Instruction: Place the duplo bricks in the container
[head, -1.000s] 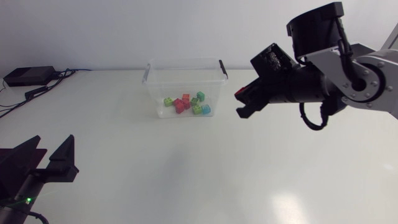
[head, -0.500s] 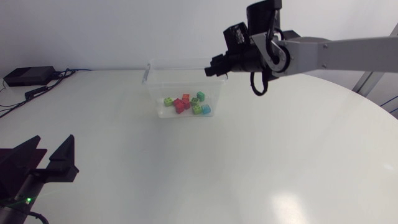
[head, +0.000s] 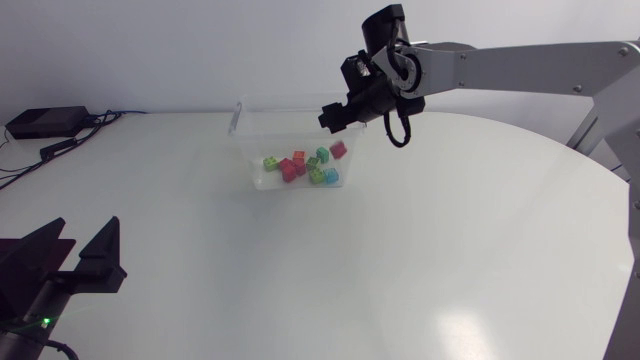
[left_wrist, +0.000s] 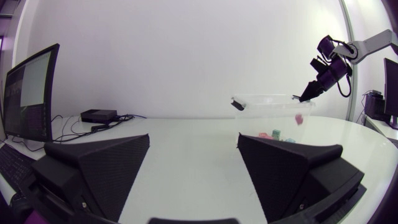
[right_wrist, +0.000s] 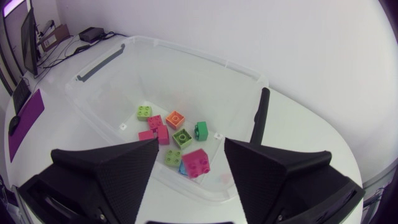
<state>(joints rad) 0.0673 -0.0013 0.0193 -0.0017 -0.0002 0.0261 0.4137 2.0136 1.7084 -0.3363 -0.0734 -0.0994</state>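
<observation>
Clear plastic container (head: 262, 104) stands on the white table (head: 420, 260), upper centre in the head view, with duplo bricks (head: 298, 166) on its floor. The right end effector (head: 333, 114) hangs over its right rim. Only the right wrist view shows the fingers spread wide and a pink brick (right_wrist: 195, 163) between them, touching neither. The left end effector (head: 88, 238), lower left, is wide open and empty
</observation>
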